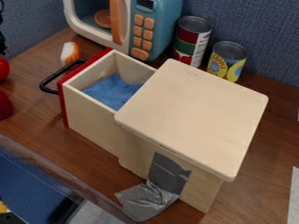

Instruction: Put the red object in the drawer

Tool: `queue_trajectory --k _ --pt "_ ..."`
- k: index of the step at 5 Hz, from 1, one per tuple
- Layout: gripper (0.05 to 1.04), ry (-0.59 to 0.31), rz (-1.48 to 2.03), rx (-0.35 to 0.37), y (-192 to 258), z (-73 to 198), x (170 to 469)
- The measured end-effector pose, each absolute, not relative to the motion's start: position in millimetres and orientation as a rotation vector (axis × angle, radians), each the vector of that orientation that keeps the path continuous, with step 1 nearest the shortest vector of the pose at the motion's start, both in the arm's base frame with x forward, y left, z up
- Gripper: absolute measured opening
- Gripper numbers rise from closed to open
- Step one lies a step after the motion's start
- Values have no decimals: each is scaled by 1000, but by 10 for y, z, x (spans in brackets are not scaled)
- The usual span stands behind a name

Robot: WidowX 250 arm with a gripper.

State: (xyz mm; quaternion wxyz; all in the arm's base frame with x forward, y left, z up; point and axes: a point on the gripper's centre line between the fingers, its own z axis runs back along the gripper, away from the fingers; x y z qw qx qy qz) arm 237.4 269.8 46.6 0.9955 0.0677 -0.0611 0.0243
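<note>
The worktop (pixel 35 131) carries a wooden cabinet (pixel 196 113), its drawer (pixel 88 118) pulled out. Outside it, at the left edge, are a lower red object (pixel 5 106) and an upper red object (pixel 3 69); which is mine to put in, I can't tell. Nor can I tell how open my tool (pixel 2 43) is, or its hold.
</note>
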Motion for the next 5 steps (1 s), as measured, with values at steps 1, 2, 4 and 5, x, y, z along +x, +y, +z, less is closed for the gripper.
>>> queue_trajectory --k 1,2,4,5 --pt "50 -128 46 135 2700 474 2385" --pt "49 -136 44 124 2688 486 2403" --pt "49 -218 3 72 2534 806 2646" --pt "49 -261 -57 29 2383 950 2848"
